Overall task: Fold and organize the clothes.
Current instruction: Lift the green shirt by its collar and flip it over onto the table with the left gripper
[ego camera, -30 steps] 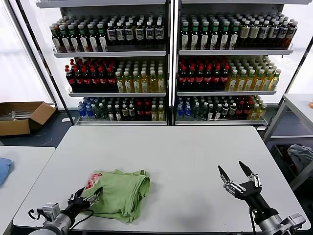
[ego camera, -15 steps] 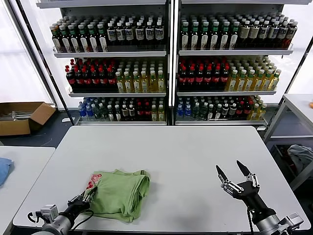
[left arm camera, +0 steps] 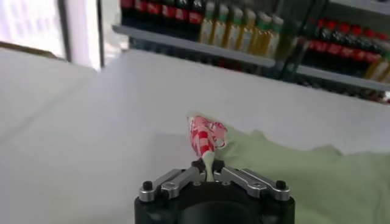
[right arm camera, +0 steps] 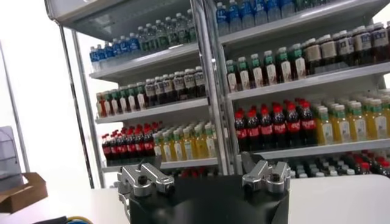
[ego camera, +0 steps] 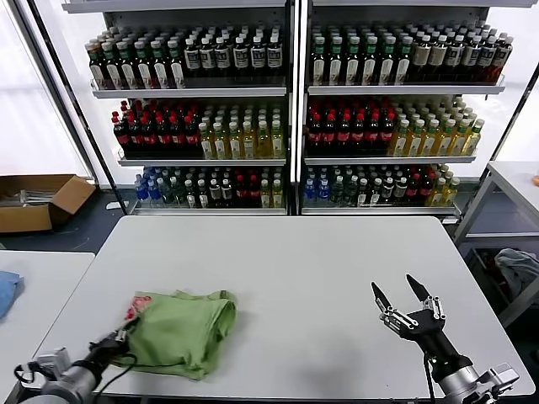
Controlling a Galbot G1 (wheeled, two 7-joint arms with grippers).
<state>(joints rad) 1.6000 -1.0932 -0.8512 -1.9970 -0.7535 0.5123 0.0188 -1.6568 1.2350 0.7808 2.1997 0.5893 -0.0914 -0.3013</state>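
Note:
The clothes are one light green polo shirt (ego camera: 181,330), lying bunched and partly folded on the white table (ego camera: 303,261) near its front left. My left gripper (ego camera: 118,339) is at the shirt's left edge and shut on a pinch of the fabric. In the left wrist view the gripper (left arm camera: 208,165) clamps a thin fold of the shirt (left arm camera: 304,176), just below the red-and-white checkered print (left arm camera: 206,134). My right gripper (ego camera: 392,286) hovers open above the table's front right, far from the shirt, with nothing in it. The right wrist view shows it (right arm camera: 206,167) facing the shelves.
Shelves of bottles (ego camera: 290,109) stand behind the table. A cardboard box (ego camera: 38,200) lies on the floor at the left. A blue cloth (ego camera: 7,290) rests on a side table at the left. A grey-white cloth (ego camera: 518,269) lies low at the right.
My left gripper went from open to shut on the shirt's left edge and drew back to the left. The shirt slid left with it. The right arm barely moved.

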